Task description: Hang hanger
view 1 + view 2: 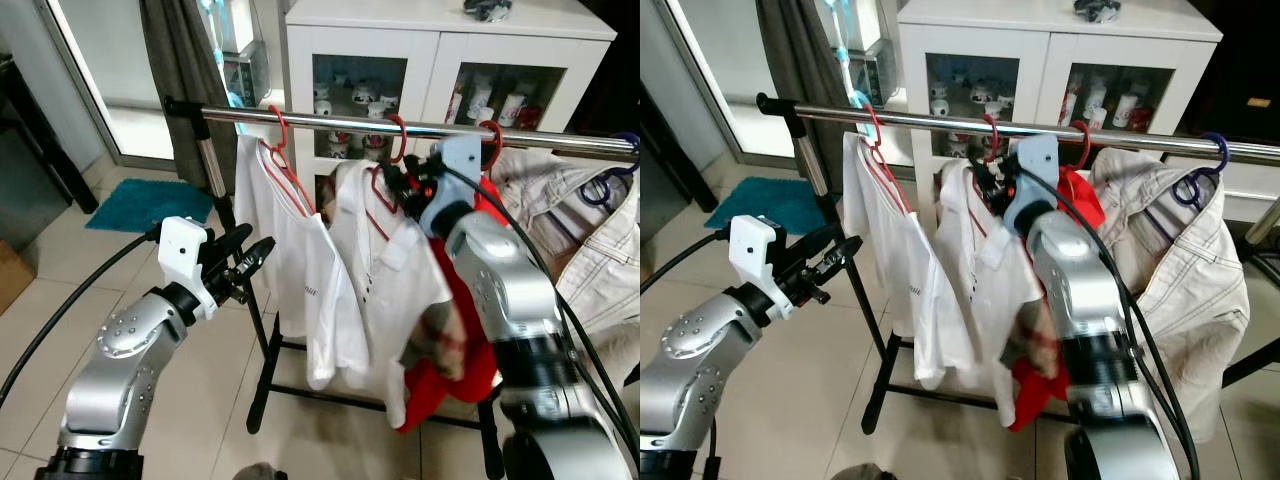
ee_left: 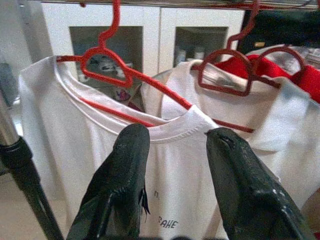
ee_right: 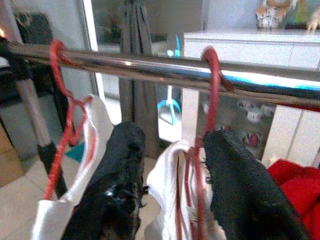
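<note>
- Evidently the red hanger (image 3: 212,90) is thin, stiff plastic — light, though its white shirt (image 1: 385,270) sways.
- Right end effector (image 3: 172,190) spread around its neck — grip there.
- Left end effector (image 2: 175,150) spread, empty.

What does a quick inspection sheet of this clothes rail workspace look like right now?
Surface: tiled floor, a teal mat on it near the rack.
Job's things: metal rail carries red hangers; middle hanger is hooked on, holding a white collared shirt; white T-shirt on the hanger beside it.
Clutter: red garment, beige jacket on a blue hanger.
Grippers: right gripper open at the middle hanger's neck; left gripper open, facing the T-shirt.
Cables: black cables along both arms.
Surroundings: white cabinet, teal mat.
</note>
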`<state>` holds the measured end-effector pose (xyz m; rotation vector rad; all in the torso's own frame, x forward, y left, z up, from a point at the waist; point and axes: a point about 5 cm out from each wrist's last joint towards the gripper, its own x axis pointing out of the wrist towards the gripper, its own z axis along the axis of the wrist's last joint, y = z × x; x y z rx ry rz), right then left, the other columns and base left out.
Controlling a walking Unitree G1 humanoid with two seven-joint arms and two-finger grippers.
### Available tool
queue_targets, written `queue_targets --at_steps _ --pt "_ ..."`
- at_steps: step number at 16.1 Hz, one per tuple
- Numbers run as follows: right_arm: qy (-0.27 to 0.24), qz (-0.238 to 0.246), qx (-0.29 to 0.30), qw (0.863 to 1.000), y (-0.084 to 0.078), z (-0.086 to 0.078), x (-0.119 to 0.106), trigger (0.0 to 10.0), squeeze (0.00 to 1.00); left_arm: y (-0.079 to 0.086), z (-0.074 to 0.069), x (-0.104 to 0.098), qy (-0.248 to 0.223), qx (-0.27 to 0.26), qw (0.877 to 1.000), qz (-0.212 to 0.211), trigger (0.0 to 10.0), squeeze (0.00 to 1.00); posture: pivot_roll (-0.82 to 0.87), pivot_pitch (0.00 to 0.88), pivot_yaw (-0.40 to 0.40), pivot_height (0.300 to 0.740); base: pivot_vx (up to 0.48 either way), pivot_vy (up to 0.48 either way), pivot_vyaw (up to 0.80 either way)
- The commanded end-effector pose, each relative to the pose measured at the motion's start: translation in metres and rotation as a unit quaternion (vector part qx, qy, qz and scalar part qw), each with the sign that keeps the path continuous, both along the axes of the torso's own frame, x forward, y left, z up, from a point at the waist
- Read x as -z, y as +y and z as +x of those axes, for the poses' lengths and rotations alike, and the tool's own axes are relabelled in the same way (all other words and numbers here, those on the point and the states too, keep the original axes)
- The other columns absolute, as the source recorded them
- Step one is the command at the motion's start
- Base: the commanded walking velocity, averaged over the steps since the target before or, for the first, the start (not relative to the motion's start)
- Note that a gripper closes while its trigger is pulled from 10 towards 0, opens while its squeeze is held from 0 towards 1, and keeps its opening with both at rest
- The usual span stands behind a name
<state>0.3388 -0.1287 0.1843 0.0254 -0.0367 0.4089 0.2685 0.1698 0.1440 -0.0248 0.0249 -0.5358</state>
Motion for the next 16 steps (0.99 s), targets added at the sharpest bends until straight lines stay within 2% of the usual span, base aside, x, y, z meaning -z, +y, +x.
queue_targets --at_steps 1,3,4,7,11,14,15,16 --pt "-0.017 0.004 -0.013 1.0 0.005 -0.01 -0.002 10.0 1.0 0.001 0.002 -0.001 -0.005 -0.017 1.0 0.012 10.0 0.0 0.0 0.0 0.048 0.74 0.0 0.0 0.0" --pt "-0.021 0.009 -0.003 1.0 0.008 -0.015 0.003 10.0 1.0 0.001 0.006 0.0 -0.007 -0.028 0.999 0.02 10.0 0.0 0.0 0.0 0.051 0.74 0.0 -0.416 0.22" --pt "-0.016 0.028 0.028 0.999 0.006 -0.016 0.009 10.0 1.0 -0.003 0.009 0.0 -0.008 -0.025 0.999 0.027 10.0 0.0 0.0 0.0 0.062 0.74 0.0 -0.45 0.8" --pt "-0.014 0.044 0.067 0.997 0.003 -0.014 0.007 10.0 1.0 -0.005 0.011 -0.003 -0.014 -0.014 0.999 0.035 10.0 0.0 -0.01 0.0 0.056 0.74 0.0 -0.45 0.67" --pt "-0.014 0.045 0.058 0.997 0.004 -0.016 0.002 10.0 1.0 -0.003 0.013 -0.002 -0.014 -0.013 0.999 0.039 10.0 0.0 0.0 0.0 0.071 0.74 0.0 -0.432 0.0" --pt "0.003 0.008 0.062 0.998 0.003 -0.017 0.001 10.0 1.0 -0.003 0.006 -0.002 -0.01 0.03 0.998 0.049 10.0 0.0 0.0 0.0 0.054 0.74 0.0 0.0 0.0" --pt "0.012 -0.006 0.063 0.998 0.002 -0.018 0.002 10.0 1.0 -0.003 -0.004 0.001 0.0 0.073 0.996 0.052 10.0 0.0 0.0 0.0 0.061 0.74 0.0 0.0 0.0" --pt "0.014 -0.009 0.065 0.998 0.002 -0.019 0.002 10.0 1.0 -0.003 -0.007 0.003 0.007 0.09 0.995 0.052 10.0 0.0 0.0 0.0 0.061 0.74 0.0 0.0 0.0"
